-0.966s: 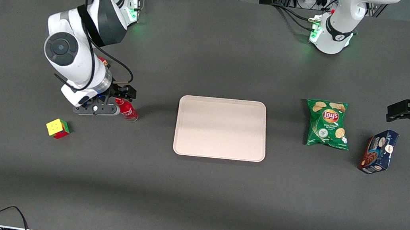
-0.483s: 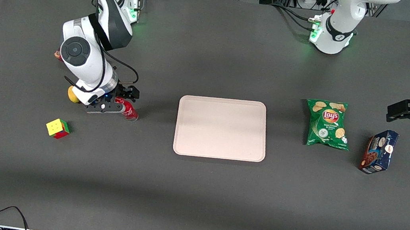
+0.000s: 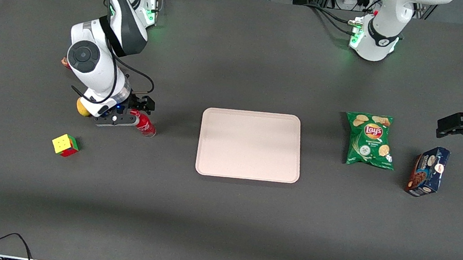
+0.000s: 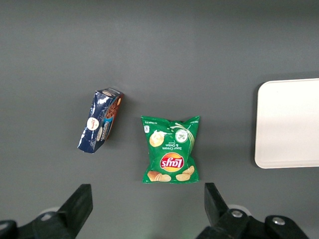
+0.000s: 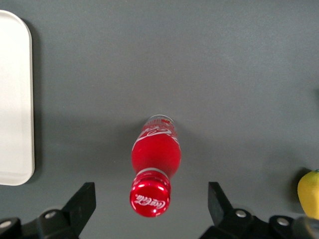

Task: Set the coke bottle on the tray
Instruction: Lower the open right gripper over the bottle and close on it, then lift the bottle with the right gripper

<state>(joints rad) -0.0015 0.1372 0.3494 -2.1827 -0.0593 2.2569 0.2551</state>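
The coke bottle (image 3: 144, 124) is red with a red cap and a clear base. It stands on the dark table, apart from the tray (image 3: 250, 144), toward the working arm's end. My right gripper (image 3: 136, 112) hangs over the bottle's cap. In the right wrist view the gripper (image 5: 150, 205) is open, its fingers (image 5: 82, 201) wide apart on either side of the bottle (image 5: 155, 155) and clear of it. The pale beige-pink tray's edge also shows in that view (image 5: 15, 99). Nothing lies on the tray.
A yellow lemon (image 3: 82, 107) lies beside the gripper, toward the working arm's end; it also shows in the right wrist view (image 5: 309, 191). A colour cube (image 3: 65, 144) lies nearer the front camera. A green chips bag (image 3: 369, 139) and a blue cookie box (image 3: 427, 171) lie toward the parked arm's end.
The working arm's wrist has swung toward the tray, uncovering the lemon. The gripper stays over the bottle's cap. The bottle has not moved.
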